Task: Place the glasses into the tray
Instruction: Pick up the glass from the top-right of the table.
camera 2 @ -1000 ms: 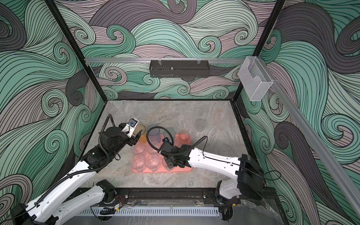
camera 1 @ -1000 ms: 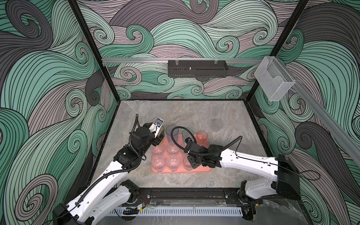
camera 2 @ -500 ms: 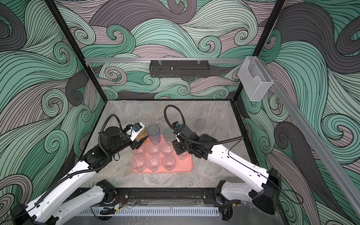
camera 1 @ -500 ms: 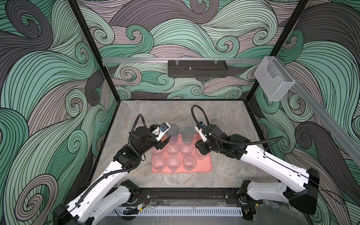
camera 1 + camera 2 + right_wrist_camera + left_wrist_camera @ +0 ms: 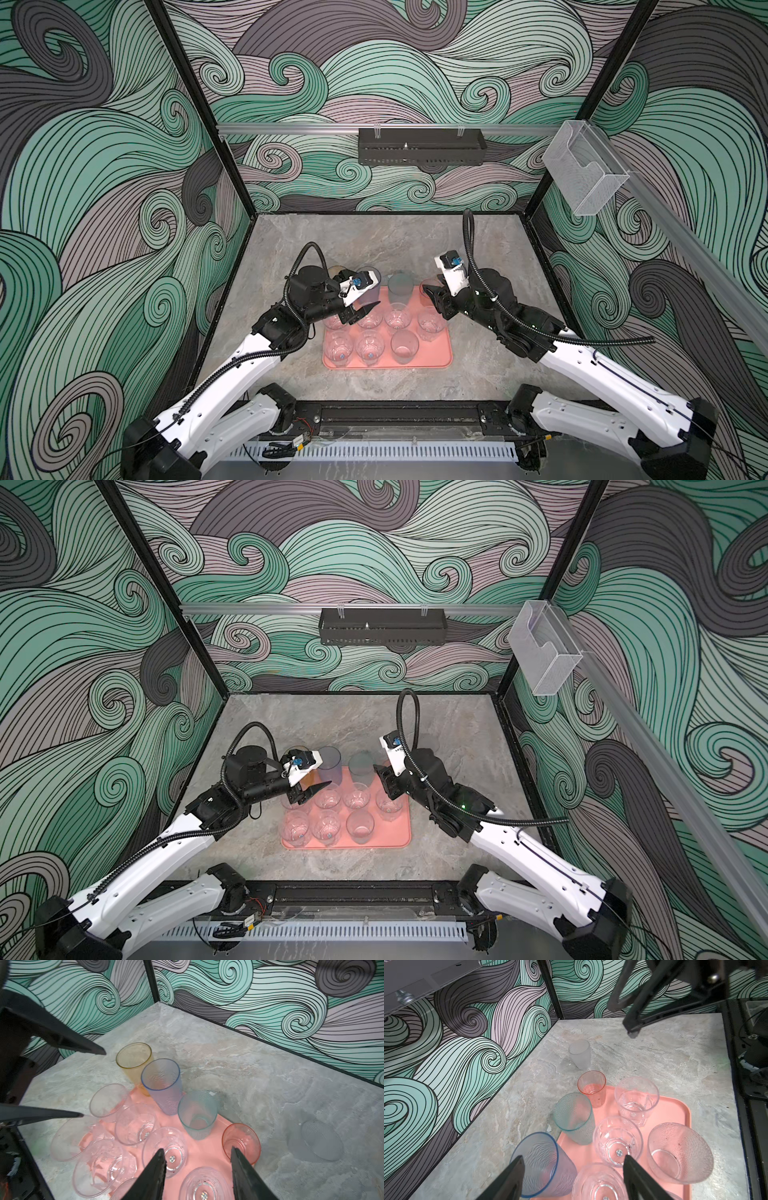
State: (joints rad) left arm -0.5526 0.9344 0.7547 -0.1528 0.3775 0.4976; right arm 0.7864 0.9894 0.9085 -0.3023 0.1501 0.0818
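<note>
White shells, black joints, ribbed black cables (image 5: 467,237) on left arm (image 5: 226,376) and right arm (image 5: 602,374); tapered black fingers (image 5: 508,1180)

In both top views the left wrist camera (image 5: 360,284) is covering most of the amber tumbler (image 5: 335,270) and the right gripper (image 5: 434,301) is hiding part of the short reddish glass (image 5: 427,286), while the left wrist view's edge is cutting off the nearest clear glass (image 5: 600,1183).

Salmon tray (image 5: 395,833) sits lower centre of frame, short clear tumblers (image 5: 360,827) upright in it (one partly under the arm). Blue-violet tumbler (image 5: 329,759) and teal tumbler (image 5: 360,766) stand at its upper edge. Left gripper (image 5: 314,793) hangs over the tray's left side, jaws apart. Right gripper (image 5: 381,777) is at its upper right corner.
</note>
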